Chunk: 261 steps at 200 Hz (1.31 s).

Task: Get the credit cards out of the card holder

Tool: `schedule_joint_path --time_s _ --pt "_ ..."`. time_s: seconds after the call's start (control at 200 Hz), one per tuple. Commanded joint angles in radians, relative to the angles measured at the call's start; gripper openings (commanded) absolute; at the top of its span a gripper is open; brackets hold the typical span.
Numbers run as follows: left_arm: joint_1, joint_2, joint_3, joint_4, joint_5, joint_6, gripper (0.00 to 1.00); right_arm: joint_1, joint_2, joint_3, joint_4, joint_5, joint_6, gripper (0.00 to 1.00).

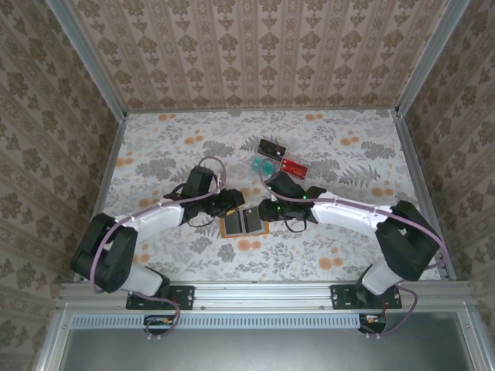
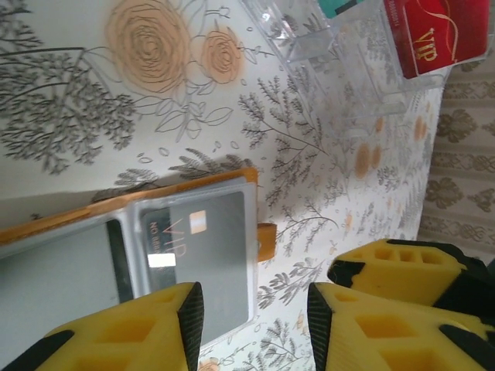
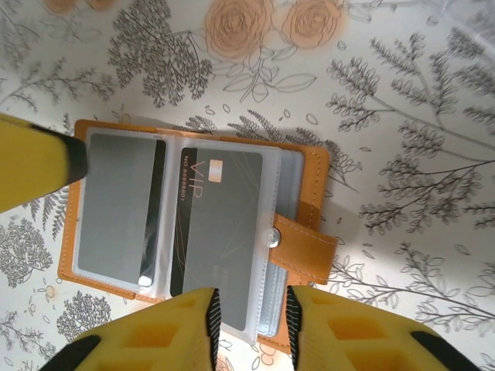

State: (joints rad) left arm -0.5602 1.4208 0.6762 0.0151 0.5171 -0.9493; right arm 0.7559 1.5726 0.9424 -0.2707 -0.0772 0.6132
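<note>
The right gripper (image 3: 251, 328) holds its jaws apart above an edge of the clear pocket where a dark card (image 3: 220, 232) sits. The left gripper (image 2: 255, 332) stands spread, one finger (image 2: 155, 332) over a corner of the card holder (image 1: 244, 222), which lies open at mid-table. If the pinch catches plastic too, I reckon the holder lifts or skids; the red card (image 1: 294, 165) lies farther off

Orange card holder (image 3: 315, 185), black card (image 3: 220, 232) lettered VIP, red card (image 2: 433, 35) with gold lettering, yellow fingers (image 3: 139, 340), grey-and-orange floral table (image 1: 155, 154)
</note>
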Motion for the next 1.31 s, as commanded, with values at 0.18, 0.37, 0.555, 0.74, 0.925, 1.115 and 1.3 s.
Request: schedule_joint_path --time_s 0.18,0.37,0.555,0.74,0.925,1.115,1.3 --pt "-0.047 0.000 -0.038 -0.055 -0.067 -0.031 0.34 0.018 0.135 0.108 -0.039 -0.077 0.031 0.22" --pt "-0.067 0.056 -0.024 -0.020 -0.051 -0.037 0.29 0.017 0.200 0.144 -0.075 -0.086 0.045 0.18" --pt "-0.069 0.107 -0.015 -0.010 -0.047 -0.037 0.28 0.017 0.207 0.136 -0.085 -0.078 0.084 0.18" --pt "-0.069 0.155 0.006 -0.051 -0.058 -0.006 0.28 0.015 0.217 0.132 -0.103 -0.063 0.088 0.18" --pt "-0.067 0.175 -0.015 -0.044 -0.062 -0.008 0.29 0.007 0.240 0.126 -0.110 -0.105 0.093 0.18" --pt "-0.056 0.177 -0.039 0.015 -0.034 -0.022 0.32 0.003 0.262 0.121 -0.100 -0.145 0.102 0.18" --pt "-0.049 0.176 -0.035 0.050 0.016 -0.026 0.34 0.001 0.270 0.125 -0.112 -0.137 0.097 0.18"
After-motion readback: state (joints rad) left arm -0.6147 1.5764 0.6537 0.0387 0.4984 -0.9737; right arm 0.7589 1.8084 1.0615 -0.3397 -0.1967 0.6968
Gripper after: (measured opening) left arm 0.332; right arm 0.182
